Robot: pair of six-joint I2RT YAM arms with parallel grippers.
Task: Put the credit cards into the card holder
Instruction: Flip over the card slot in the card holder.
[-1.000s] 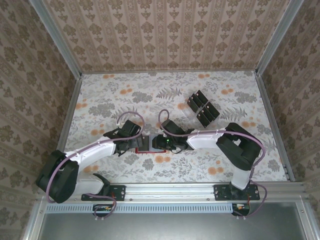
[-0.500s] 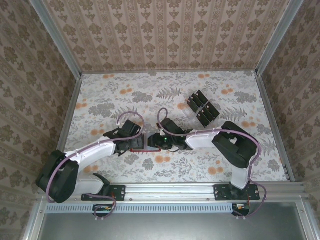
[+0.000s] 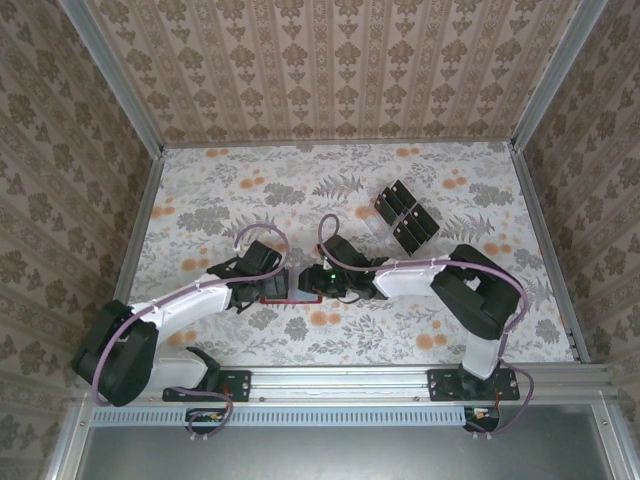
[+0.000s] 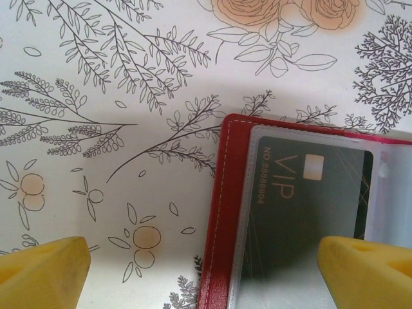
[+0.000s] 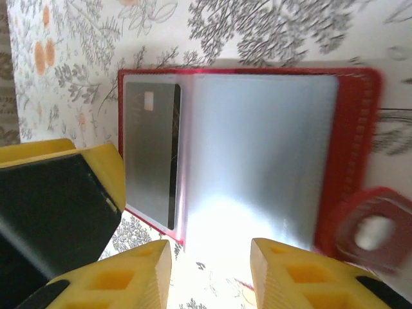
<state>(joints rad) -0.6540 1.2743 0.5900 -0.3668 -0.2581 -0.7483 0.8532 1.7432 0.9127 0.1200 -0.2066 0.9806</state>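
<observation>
Red leather-like card holder (image 3: 283,290) lies open and flat on the table, between your two grippers. In the left wrist view its stitched red edge (image 4: 222,212) has a rounded corner and frames a clear, glossy plastic sleeve. Inside that sleeve you see one dark rectangular card (image 4: 302,193) with gold "VIP" lettering and a small pale chip.

In the right wrist view the card holder (image 5: 351,129) shows the same card (image 5: 151,154) in the sleeve on one half. The rest of the sleeves (image 5: 257,141) glare white. A round-ended closure tab (image 5: 370,228) with a pale snap sticks out from the edge farthest from the card.

Your left gripper (image 4: 205,273) stands wide open. Its yellow foam-like fingertips (image 4: 42,270) straddle the card holder's stitched edge and grip nothing. Your right gripper (image 5: 209,277) hangs over the opposite half with its yellow pads partly apart and nothing between them.

In the top view the left gripper (image 3: 266,280) and right gripper (image 3: 312,284) flank the card holder. The remaining black credit cards (image 3: 405,215) stand in rows in a clear tray (image 3: 372,222), well apart from the card holder, beyond it and to its right. The table (image 3: 250,190) under the card holder is matte with a floral print.
</observation>
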